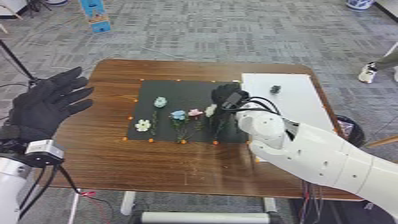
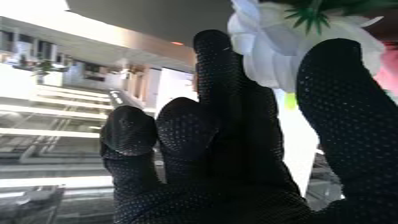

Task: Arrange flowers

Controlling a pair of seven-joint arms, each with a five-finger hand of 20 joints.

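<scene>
A grey carpet (image 1: pixel 195 35) with a streaky pattern covered the floor around the brown wooden table (image 1: pixel 107 155). Beyond the table's far left corner stood a blue sign (image 1: pixel 96 16). Well beyond the far right corner was a blue-and-white pot (image 1: pixel 360 3). A dark bin (image 1: pixel 353 131) stood just beside the right edge. Below the near edge were 2 white legs, with a white bar (image 1: pixel 204 218) between them. In the right wrist view, bright strips of light (image 2: pixel 53 112) lay across the room.
</scene>
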